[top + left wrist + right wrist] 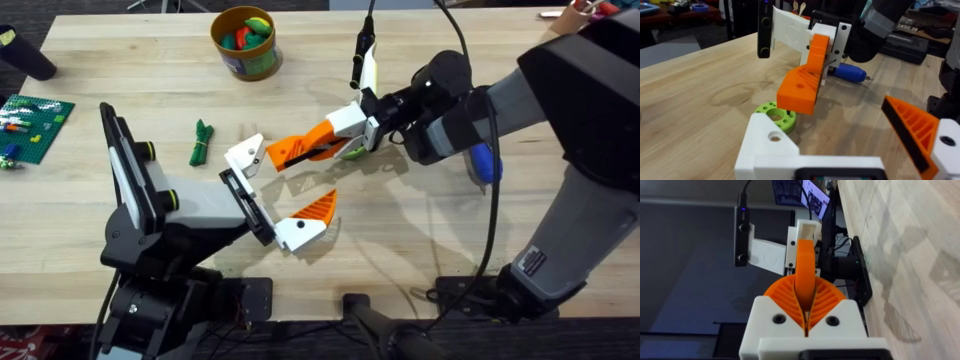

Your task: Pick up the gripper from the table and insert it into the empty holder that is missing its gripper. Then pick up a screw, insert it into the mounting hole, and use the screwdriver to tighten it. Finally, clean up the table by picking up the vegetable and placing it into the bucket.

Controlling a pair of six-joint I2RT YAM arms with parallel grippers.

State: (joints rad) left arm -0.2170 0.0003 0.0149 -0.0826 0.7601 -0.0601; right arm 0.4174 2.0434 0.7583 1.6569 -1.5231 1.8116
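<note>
Orange gripper (300, 149): stiff, light plastic, prob. a bit slick; best held at thin end, as now. It's pinched betw. right gripper (352, 137) fingers, closed on its tip, base pointing at white holder (245, 155) on left gripper (268, 195), just beside it, above tabletop (420, 250). Left fingers spread open, holding nothing. Screwdriver (486, 163) lies behind right arm.

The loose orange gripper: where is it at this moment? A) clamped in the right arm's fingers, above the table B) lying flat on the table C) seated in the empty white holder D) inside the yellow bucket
A: the right gripper pinches the orange gripper, carrying it just short of the holder.
</note>
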